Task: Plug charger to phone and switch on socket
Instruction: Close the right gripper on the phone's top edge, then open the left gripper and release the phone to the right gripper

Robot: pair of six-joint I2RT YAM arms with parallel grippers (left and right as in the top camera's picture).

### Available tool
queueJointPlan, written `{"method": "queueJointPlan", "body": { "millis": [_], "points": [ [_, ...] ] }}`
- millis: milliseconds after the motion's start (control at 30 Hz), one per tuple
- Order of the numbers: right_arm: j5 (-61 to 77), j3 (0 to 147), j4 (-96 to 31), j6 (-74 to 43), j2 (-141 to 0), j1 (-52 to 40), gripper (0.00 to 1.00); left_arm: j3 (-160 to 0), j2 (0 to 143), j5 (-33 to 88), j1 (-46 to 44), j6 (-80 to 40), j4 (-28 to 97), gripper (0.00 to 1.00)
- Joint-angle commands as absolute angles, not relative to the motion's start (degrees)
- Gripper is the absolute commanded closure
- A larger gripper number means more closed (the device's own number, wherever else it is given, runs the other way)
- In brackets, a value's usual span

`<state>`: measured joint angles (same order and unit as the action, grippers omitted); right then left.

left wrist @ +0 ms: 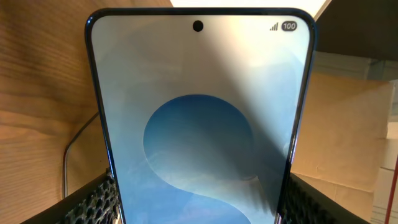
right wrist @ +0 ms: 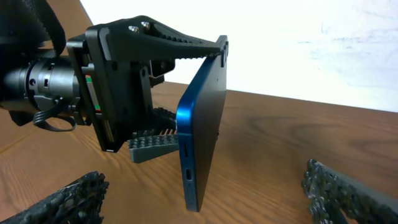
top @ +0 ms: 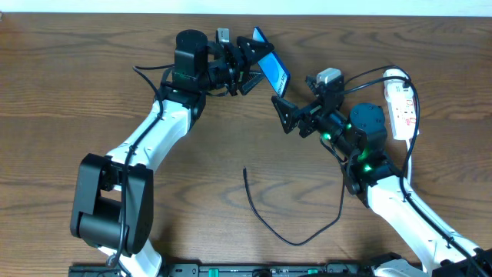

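Observation:
The phone (top: pixel 270 69) is lifted off the table and tilted, with my left gripper (top: pixel 257 65) shut on its long edges. In the left wrist view its light-blue screen (left wrist: pixel 199 124) fills the frame between the two pads (left wrist: pixel 93 202). In the right wrist view the phone (right wrist: pixel 202 130) stands edge-on, its port (right wrist: pixel 188 175) facing the camera. My right gripper (top: pixel 286 117) is open just right of and below the phone, its fingers (right wrist: pixel 62 202) wide apart and holding nothing. The charger (top: pixel 284 237) lies loose on the table, its tip (top: pixel 244 171) pointing up. The socket (top: pixel 401 104) sits at the far right.
The charger's black cable curves up past my right arm (top: pixel 384 185) toward the socket. The white cord (top: pixel 411 165) runs down from the socket beside that arm. My left arm (top: pixel 146 146) crosses the left half of the wooden table (top: pixel 61 92).

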<state>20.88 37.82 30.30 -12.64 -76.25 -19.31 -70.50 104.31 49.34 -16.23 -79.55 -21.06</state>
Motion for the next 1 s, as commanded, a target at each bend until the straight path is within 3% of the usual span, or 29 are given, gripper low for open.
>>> {"method": "queueJointPlan", "body": {
  "millis": [0,967],
  "points": [
    [18.06,39.03,30.7,-13.26,-76.88,-19.55,0.01,-70.89,102.65,49.84,-16.16,-79.85,-22.06,0.93],
    [23.51,52.84,28.91,-13.23,-91.22,-22.28,0.01,-70.89,102.63,49.82,-16.16,-80.09,-22.22,0.93]
  ]
}}
